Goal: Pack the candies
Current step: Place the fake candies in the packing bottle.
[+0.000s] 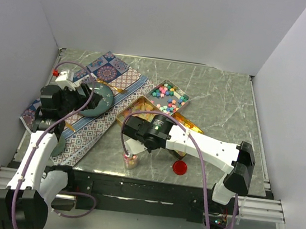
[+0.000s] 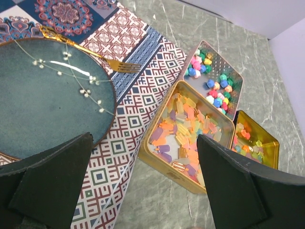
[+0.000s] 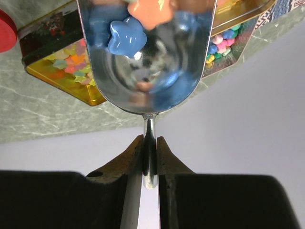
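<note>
Left gripper (image 2: pixel 144 143): its two black fingers (image 2: pixel 52 181) are spread wide apart. It holds nothing. It hangs over the near edge of the plate and the mat.

Right gripper (image 3: pixel 149 143): its fingers are pinched tight on the thin handle of a shiny metal scoop (image 3: pixel 147 67). In the top view it reaches across to the left, over the near ends of the tins.

Scoop: the bowl of the scoop has a blue candy (image 3: pixel 126 37) and an orange candy (image 3: pixel 152 9) in it. The blue one is shaped like a little star.

Candies (image 2: pixel 217 81): most of them lie in three tins that sit side by side on the surface.

Far tin (image 2: pixel 234 71): it holds pink, blue, green and white candies. They fill only part of it.

Middle tin (image 2: pixel 157 164): it is gold and square. It holds see-through yellow and pink candies, and it touches the edge of the mat.

Third tin (image 2: pixel 269 143): it is gold too. It holds orange and yellow candies. In the top view the right arm hides much of it.

Small jar (image 1: pixel 130 160): it stands on the surface near the front edge, close to the right gripper. It looks like there are some candies inside.

Red disc (image 1: pixel 180 168): it lies flat on the surface, to the right of the jar and apart from it.

Plate (image 2: pixel 47 100): it is round and blue-green and sits on the mat.

Fork (image 2: pixel 90 52): it is gold and rests just by the far rim of the plate.

Mat (image 2: pixel 138 105): it has blue, red and white patterns and lies on the left part of the surface.

Surface (image 1: pixel 228 102): it is grey with pale lines like stone.
</note>
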You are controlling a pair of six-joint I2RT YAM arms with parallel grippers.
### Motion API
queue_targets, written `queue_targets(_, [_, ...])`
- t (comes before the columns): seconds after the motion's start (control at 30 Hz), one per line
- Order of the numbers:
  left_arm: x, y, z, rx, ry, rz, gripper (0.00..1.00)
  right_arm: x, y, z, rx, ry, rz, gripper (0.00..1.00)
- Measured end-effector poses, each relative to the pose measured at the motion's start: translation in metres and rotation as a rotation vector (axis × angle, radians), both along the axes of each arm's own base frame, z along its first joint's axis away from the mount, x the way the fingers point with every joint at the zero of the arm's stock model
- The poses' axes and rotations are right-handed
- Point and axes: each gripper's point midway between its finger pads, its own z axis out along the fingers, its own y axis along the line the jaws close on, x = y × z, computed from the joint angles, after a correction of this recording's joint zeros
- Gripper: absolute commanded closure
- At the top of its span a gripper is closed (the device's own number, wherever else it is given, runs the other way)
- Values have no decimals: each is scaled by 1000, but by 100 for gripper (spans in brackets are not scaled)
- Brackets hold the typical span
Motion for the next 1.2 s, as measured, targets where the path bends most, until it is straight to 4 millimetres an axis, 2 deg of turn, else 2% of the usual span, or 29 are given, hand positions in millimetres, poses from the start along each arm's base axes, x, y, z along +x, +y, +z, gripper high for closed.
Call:
queue_targets(1.03, [-7, -2, 16, -9, -69, -9, 3, -1, -1, 27, -33, -140, 55, 100])
queue_targets(1.2, [-10, -10, 18, -28, -69, -51, 3, 1, -4, 28, -23, -134, 41, 100])
